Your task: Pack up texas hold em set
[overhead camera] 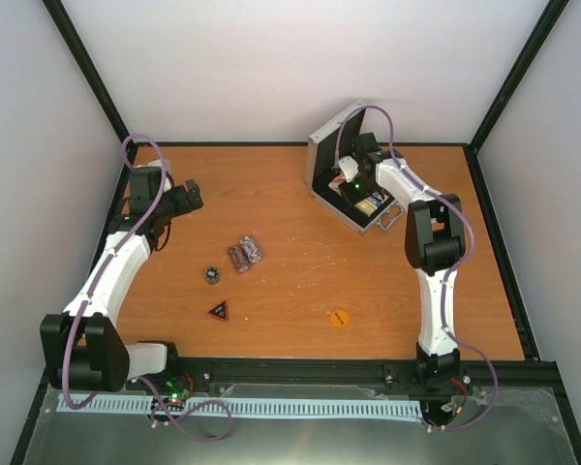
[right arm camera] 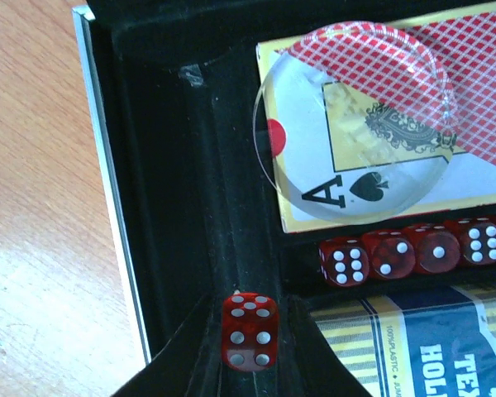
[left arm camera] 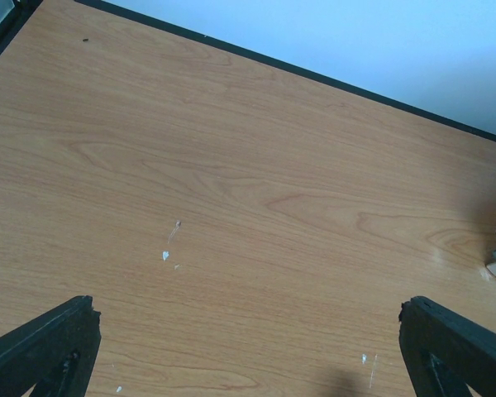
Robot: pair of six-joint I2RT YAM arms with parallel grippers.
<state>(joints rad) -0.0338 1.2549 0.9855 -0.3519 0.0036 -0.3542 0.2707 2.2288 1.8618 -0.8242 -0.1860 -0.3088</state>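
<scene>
Right gripper (right arm camera: 250, 354) pinches a red die (right arm camera: 250, 324) inside the open case (right arm camera: 109, 198), row of dice (right arm camera: 413, 252) just beyond its fingertips. Left gripper (left arm camera: 248, 351) spread wide above the table (left arm camera: 231, 165), chip stacks (overhead camera: 245, 253) well apart from it

Two slender robot arms of matching build, left arm (overhead camera: 111, 271) and right arm (overhead camera: 434, 310). Glossy white shells on the long links, chunky matte black housings at the shoulder, elbow and wrist joints. Lilac cable (overhead camera: 65, 376) on each arm, looped loosely outside the casing from foot to wrist. Black base (overhead camera: 434, 373) at each foot, dotted with tiny green and red indicator lights (overhead camera: 171, 390). One more green light (overhead camera: 353, 184) glowing near the right wrist. Black head on the left gripper (left arm camera: 244, 310), with two matte black, wedge-shaped fingers (left arm camera: 41, 347), flat-faced, with moulded ribs along the edges.
</scene>
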